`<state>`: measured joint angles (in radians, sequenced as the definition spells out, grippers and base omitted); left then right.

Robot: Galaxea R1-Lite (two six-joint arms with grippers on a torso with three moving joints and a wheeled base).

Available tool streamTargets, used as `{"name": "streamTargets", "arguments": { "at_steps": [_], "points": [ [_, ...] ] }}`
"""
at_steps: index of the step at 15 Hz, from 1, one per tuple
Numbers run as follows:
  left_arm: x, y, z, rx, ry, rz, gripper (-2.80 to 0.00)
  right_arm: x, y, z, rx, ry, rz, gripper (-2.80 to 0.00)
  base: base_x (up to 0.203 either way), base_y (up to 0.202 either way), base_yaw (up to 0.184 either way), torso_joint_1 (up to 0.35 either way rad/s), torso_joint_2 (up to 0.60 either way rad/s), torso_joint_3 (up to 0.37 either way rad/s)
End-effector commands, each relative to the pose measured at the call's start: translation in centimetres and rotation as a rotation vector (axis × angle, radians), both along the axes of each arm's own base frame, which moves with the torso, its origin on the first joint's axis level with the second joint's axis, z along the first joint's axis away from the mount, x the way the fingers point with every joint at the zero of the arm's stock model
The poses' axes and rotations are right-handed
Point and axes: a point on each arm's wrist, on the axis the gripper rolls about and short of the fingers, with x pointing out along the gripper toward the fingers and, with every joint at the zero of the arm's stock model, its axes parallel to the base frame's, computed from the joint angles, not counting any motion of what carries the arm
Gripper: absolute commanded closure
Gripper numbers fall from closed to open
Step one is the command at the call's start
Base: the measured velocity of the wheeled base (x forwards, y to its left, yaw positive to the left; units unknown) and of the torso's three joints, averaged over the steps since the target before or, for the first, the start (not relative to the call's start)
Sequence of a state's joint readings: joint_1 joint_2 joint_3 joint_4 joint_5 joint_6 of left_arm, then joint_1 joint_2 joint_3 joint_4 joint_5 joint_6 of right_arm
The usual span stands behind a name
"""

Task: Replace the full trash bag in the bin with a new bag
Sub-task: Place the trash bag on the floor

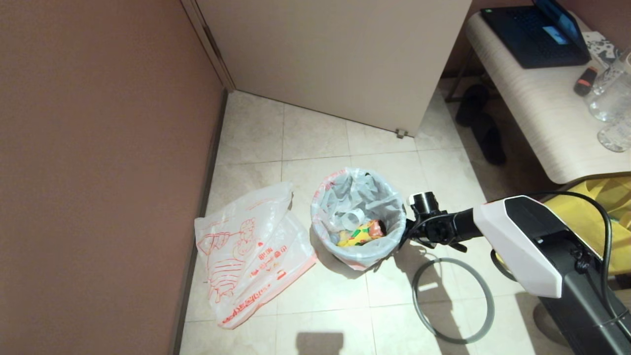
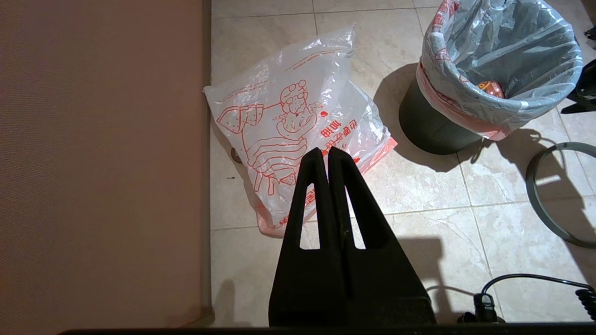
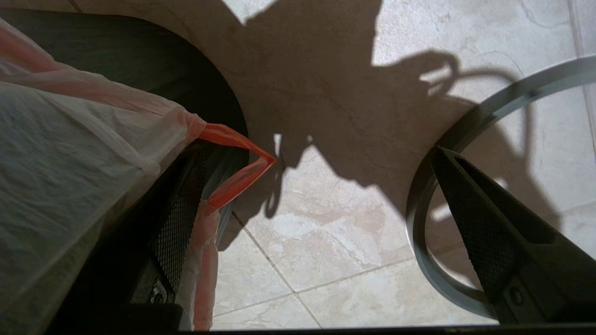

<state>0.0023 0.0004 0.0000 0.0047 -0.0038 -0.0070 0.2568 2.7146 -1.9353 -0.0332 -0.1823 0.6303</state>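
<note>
At the centre of the head view stands the bin (image 1: pixel 358 221), lined with the full bag (image 1: pixel 345 197), whose pink-banded rim is folded over the bin's edge. Inside it lie a white cup (image 1: pixel 354 218) and a yellow-orange packet (image 1: pixel 362 232). To the left of the bin, flat on the tiled floor (image 1: pixel 315 138) by the brown wall (image 1: pixel 98 162), lies the new bag (image 1: pixel 251 254) with its red cartoon drawing. At lower right of the bin, the grey hoop (image 1: pixel 453 299) lies on the floor, off the bin and just apart from it.

The right gripper (image 1: pixel 406 234) is at the bin's right edge. In the right wrist view its fingers are spread wide: one finger (image 3: pixel 179 223) sits against the folded bag rim and bin wall, with a pink-red loop of the bag (image 3: pixel 233 163) beside it, while the other finger (image 3: pixel 484 223) hangs over the hoop (image 3: pixel 419 223).

The left gripper (image 2: pixel 328 153) shows only in the left wrist view, lower centre, its fingers pressed together and empty, above the near end of the new bag (image 2: pixel 298 116). The bin (image 2: pixel 433 125) is at upper right there.
</note>
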Motion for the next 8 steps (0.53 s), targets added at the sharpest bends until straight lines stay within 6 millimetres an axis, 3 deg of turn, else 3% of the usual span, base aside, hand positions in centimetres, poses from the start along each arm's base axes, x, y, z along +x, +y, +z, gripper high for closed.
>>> {"name": "streamTargets", "arguments": {
  "at_steps": [1,8],
  "points": [
    [0.0,0.0,0.0,-0.001,0.0,0.001,0.0,-0.5,-0.5,1.2,0.021,0.003,-0.017,-2.8,0.0,0.0,0.0,0.0,0.0,0.0],
    [0.0,0.0,0.0,-0.001,0.001,0.0,0.0,0.4,-0.7,-2.9,0.032,0.054,0.032,-2.8,0.0,0.0,0.0,0.0,0.0,0.0]
  ]
}}
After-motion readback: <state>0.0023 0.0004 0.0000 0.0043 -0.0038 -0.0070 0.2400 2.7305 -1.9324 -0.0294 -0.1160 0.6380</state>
